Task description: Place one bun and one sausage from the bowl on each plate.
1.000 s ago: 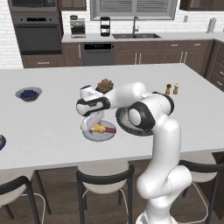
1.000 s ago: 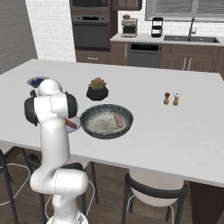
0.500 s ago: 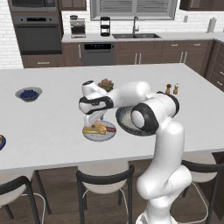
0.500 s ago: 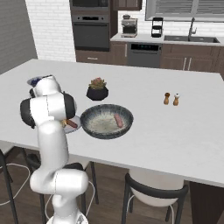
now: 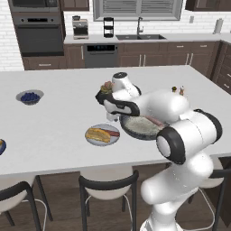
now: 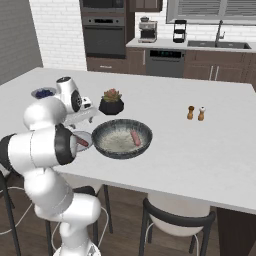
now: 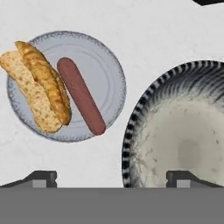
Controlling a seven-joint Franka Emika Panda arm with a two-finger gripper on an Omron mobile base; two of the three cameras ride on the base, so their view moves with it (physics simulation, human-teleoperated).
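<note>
End effector point(image 7: 111, 177) hung empty, fingers apart, above the tabletop point(image 5: 54, 135). Light grey plate point(image 7: 107, 83) held bun point(image 7: 37, 92) and sausage point(image 7: 81, 96), just beside the bowl point(image 7: 144, 113).

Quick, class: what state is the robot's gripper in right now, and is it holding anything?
Gripper: open and empty, hovering above the counter between the plate and the bowl.

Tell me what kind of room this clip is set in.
A home kitchen, rendered: built-in wall ovens, a sink with faucet under a window, and a large white island counter with stools.
</note>
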